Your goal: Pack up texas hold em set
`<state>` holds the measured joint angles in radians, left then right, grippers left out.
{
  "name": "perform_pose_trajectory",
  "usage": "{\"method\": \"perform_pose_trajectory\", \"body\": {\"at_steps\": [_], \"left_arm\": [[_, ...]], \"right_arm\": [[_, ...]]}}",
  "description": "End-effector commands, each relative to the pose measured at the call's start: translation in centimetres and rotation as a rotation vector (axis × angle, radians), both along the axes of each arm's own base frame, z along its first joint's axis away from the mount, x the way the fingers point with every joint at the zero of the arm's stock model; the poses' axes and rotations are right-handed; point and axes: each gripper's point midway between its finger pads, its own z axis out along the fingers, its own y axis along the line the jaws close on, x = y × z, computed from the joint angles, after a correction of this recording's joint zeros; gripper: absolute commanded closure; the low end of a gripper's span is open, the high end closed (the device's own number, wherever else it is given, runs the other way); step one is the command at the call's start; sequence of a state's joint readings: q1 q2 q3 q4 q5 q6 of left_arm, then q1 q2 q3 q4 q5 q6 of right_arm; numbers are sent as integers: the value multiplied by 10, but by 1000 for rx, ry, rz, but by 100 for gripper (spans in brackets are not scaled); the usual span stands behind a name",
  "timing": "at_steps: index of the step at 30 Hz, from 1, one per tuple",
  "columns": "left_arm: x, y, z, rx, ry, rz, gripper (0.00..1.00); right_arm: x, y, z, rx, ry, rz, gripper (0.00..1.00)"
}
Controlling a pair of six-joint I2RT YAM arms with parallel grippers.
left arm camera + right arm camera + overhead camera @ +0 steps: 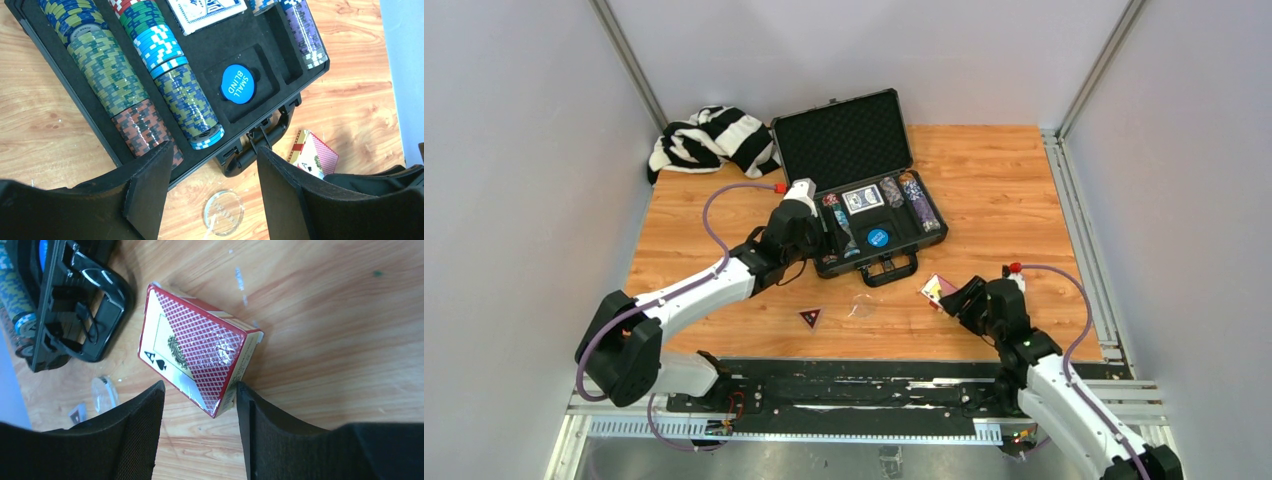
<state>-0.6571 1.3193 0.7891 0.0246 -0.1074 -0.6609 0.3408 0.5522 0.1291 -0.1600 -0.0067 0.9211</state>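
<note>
1 red deck [195, 357], corner inside right pincer [200, 387]

I can read "SMALL BLIND" in white letters on the blue disc [238, 84] in the case [200, 50]. The red card box [197, 359] on the table [325, 315] shows a black "A" with a spade beside it. The clear disc [223, 212] has letters too faint to read.
</note>
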Motion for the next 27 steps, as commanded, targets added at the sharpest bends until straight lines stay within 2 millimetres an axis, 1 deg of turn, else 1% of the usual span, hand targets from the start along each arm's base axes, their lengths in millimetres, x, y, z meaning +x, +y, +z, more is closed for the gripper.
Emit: {"method": "perform_pose_trajectory", "body": {"at_steps": [1,3,6,9,12,14,16,18,19,21,23,27], "left_arm": [[-1,-3,0,-1,-5,-13,33],[-1,-2,-1,0,-3,-9,33],[-3,1,-1,3,-4,-1,33],[-3,5,2,7,-17,13,33],[-3,8,6,15,-33,19,33],[-2,10,9,21,-43,22,33],[-1,10,11,23,-53,20,33],[0,9,11,24,-59,17,33],[0,9,11,24,-61,15,33],[1,8,11,25,-63,11,33],[3,8,11,34,-66,9,33],[5,9,10,56,-70,12,33]], "right_arm": [[5,24,7,99,-2,88,46],[7,34,12,112,18,137,46],[3,51,25,119,70,265,46],[1,59,39,87,70,359,46],[1,55,56,-3,42,428,43],[5,47,71,-89,2,460,35],[13,37,77,-187,-50,482,24],[22,29,78,-278,-80,500,17],[27,26,79,-322,-87,519,16],[32,23,75,-384,-66,575,15],[36,24,66,-426,-36,630,15],[40,25,50,-460,18,684,15]]}}
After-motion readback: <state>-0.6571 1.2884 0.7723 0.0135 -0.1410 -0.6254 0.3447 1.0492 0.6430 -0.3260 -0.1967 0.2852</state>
